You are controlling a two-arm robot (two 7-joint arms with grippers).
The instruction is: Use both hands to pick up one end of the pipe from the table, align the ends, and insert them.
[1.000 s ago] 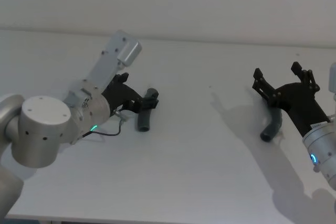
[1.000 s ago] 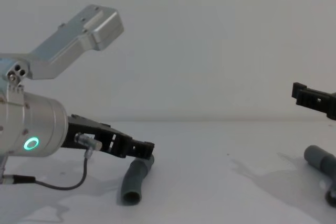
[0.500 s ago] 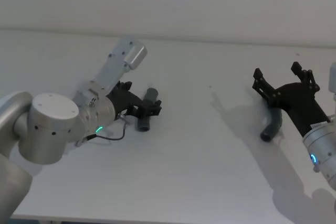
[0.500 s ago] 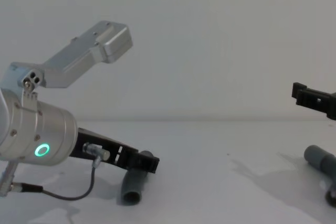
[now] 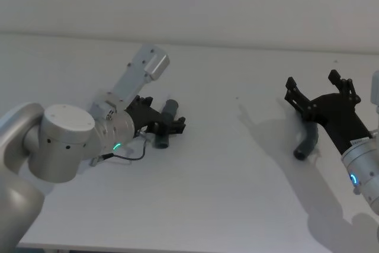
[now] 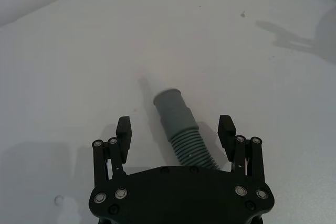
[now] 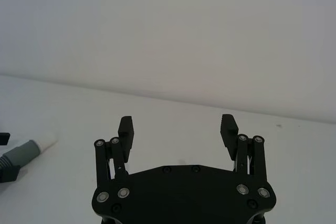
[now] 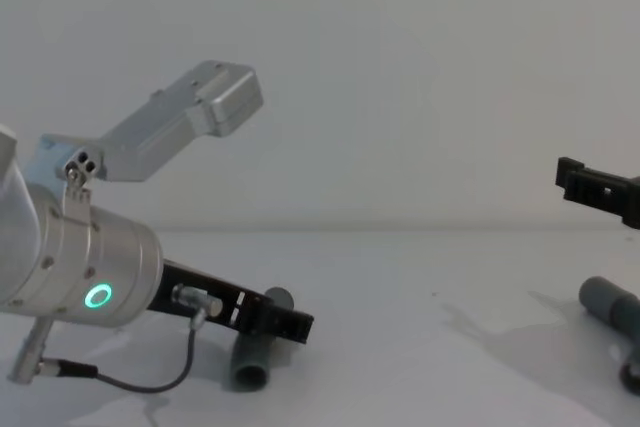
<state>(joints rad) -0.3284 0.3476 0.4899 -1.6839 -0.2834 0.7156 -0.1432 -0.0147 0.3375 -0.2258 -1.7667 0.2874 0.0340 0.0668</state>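
The pipe shows as two dark grey pieces on the white table (image 5: 225, 170). One end (image 5: 166, 125) lies at the left, its hollow socket (image 8: 248, 375) facing the chest view. My left gripper (image 5: 170, 124) is open and low over it. In the left wrist view its fingers (image 6: 123, 128) straddle the corrugated hose behind the smooth cuff (image 6: 170, 106), without touching. The other end (image 5: 307, 141) lies at the right. My right gripper (image 5: 312, 80) hangs open above and beyond it. A grey cuff shows at the right wrist view's edge.
The white wall meets the table's far edge (image 5: 237, 44) close behind both ends. Bare table lies between the two arms. A thin black cable (image 8: 130, 379) droops from the left wrist just above the table.
My left arm has pushed forward and lower, bringing its open fingers on either side of the left pipe end. The right arm and both pipe ends have stayed put.
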